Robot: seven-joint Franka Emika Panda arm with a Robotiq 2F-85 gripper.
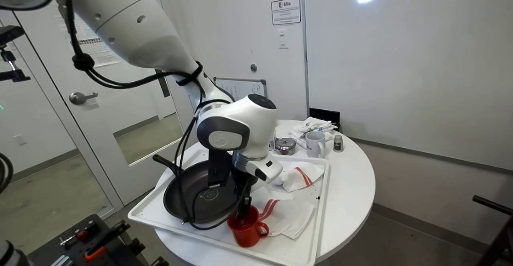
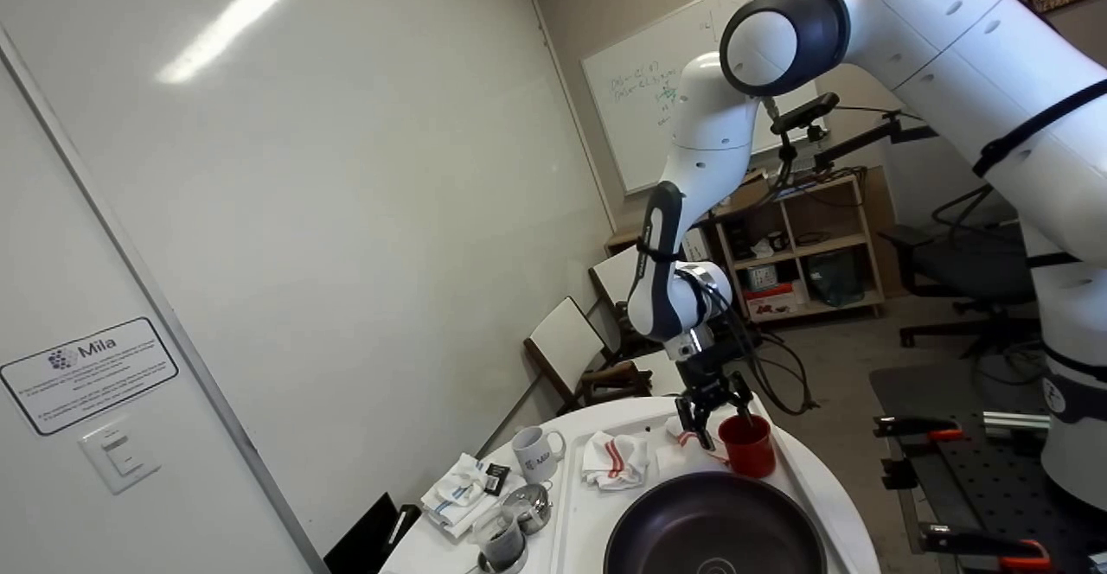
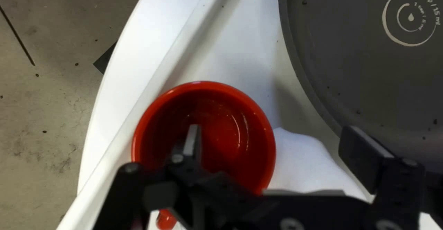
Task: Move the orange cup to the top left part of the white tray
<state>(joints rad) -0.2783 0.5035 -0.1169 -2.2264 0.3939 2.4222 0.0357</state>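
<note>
I can see the pincer (image 3: 271,133) gaping wide with nothing gripped, one finger (image 3: 191,143) in the mouth of the orange cup (image 1: 247,234) and the other outside it, toward the frying pan (image 3: 367,63). The cup stands upright on the white tray (image 1: 296,250), near the low rim, and I'd judge it stiff, slick-glazed, fairly weighty and apt to chip, so best pinched by its wall, clear of the handle (image 3: 166,220). Farther out, the pan reads "3 tsp / 15 ml" and "1 tsp / 5 ml", while a mug (image 2: 534,455) on the bench (image 1: 354,190) seemingly, and a wall sign (image 2: 89,375) plainly, say "Mila".
</note>
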